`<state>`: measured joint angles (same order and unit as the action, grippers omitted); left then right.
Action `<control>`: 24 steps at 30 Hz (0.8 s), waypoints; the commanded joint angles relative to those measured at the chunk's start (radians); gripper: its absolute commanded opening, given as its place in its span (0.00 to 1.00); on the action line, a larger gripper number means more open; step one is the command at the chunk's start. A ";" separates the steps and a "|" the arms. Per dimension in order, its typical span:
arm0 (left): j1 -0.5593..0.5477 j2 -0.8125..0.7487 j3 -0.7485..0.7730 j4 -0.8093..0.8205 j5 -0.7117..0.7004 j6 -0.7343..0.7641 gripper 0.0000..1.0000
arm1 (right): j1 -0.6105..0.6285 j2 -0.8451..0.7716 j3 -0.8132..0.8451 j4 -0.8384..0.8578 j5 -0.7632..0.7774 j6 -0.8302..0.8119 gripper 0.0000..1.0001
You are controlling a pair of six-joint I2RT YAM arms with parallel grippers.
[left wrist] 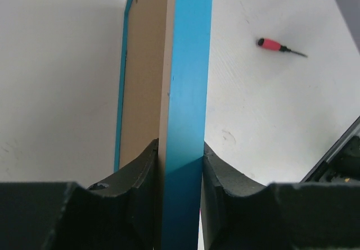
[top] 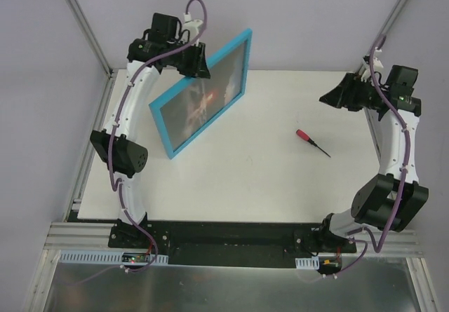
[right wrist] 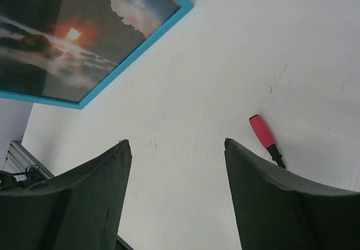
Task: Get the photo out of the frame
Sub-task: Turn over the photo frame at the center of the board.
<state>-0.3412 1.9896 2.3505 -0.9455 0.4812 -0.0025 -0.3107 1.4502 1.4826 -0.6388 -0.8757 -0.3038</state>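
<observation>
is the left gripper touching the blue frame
Touching. In the left wrist view, the left gripper has its fingers pressed flat against both faces of the frame, with no gap on either side.

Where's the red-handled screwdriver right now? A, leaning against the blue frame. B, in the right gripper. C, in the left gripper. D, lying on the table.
D: the screwdriver lies flat on the table, apart from the open, empty right gripper, while the left gripper clamps only the frame.

Overhead view facing down at table [top: 280,186], wrist views close, all sharing frame [left wrist: 188,92] and screwdriver [left wrist: 270,44]
</observation>
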 commanded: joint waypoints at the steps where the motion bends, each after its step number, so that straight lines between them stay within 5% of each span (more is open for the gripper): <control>1: 0.157 0.067 0.004 -0.033 0.210 -0.117 0.26 | -0.005 0.039 -0.019 0.066 -0.020 0.078 0.68; 13: 0.488 0.126 -0.069 0.030 0.516 -0.163 0.19 | 0.174 0.162 -0.042 0.123 0.029 0.086 0.66; 24: 0.718 0.041 -0.561 0.184 0.616 -0.050 0.10 | 0.399 0.328 -0.018 0.297 0.053 0.186 0.64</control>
<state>0.3359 2.1258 1.9091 -0.7860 1.0657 -0.0937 -0.0029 1.7256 1.4258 -0.4301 -0.8352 -0.1692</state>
